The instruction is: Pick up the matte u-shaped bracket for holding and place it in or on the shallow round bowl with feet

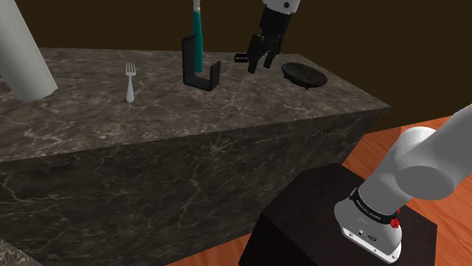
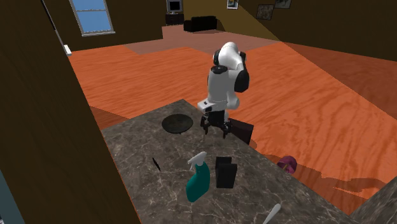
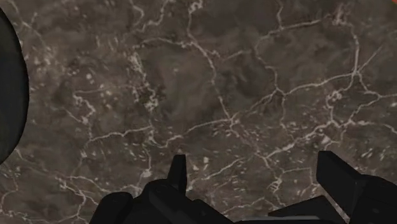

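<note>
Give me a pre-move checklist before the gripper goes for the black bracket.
1. Gripper open and empty: ok.
2. Gripper above the bracket: not ok; it hangs over bare counter between bracket and bowl.
3. Bracket standing upright on the counter: ok.
4. Room for the gripper between the bracket and the teal spray bottle beside it: cannot tell.
5. Bowl empty: ok.
6. Fork off the path: ok.

The counter (image 1: pixel 113 143) was smooth, dark stone veined white like marble, the u-shaped bracket (image 1: pixel 187 64) and footed bowl (image 1: pixel 304 73) looked matt black, the floor (image 2: pixel 159 70) orange grained wood.
</note>
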Tool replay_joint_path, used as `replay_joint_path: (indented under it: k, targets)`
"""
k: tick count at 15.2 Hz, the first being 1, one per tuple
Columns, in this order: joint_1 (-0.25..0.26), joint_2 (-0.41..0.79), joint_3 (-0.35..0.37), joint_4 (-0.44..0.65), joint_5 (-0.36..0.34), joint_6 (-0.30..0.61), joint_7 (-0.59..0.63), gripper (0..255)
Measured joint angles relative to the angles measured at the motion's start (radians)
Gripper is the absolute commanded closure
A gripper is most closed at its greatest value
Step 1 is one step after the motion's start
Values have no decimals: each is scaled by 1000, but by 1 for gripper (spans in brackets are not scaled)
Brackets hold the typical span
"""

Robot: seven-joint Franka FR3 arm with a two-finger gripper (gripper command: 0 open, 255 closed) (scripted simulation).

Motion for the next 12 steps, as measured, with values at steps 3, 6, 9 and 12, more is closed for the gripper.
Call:
replay_joint_path:
  k: [3, 6, 9, 12]
  targets:
    - [12, 87, 22, 96, -11, 23, 10, 0]
    - [28, 170, 48, 195, -28, 37, 30, 0]
    - [42, 264, 66, 314, -51, 43, 39, 0]
    - [48, 293, 73, 322, -60, 71, 45, 0]
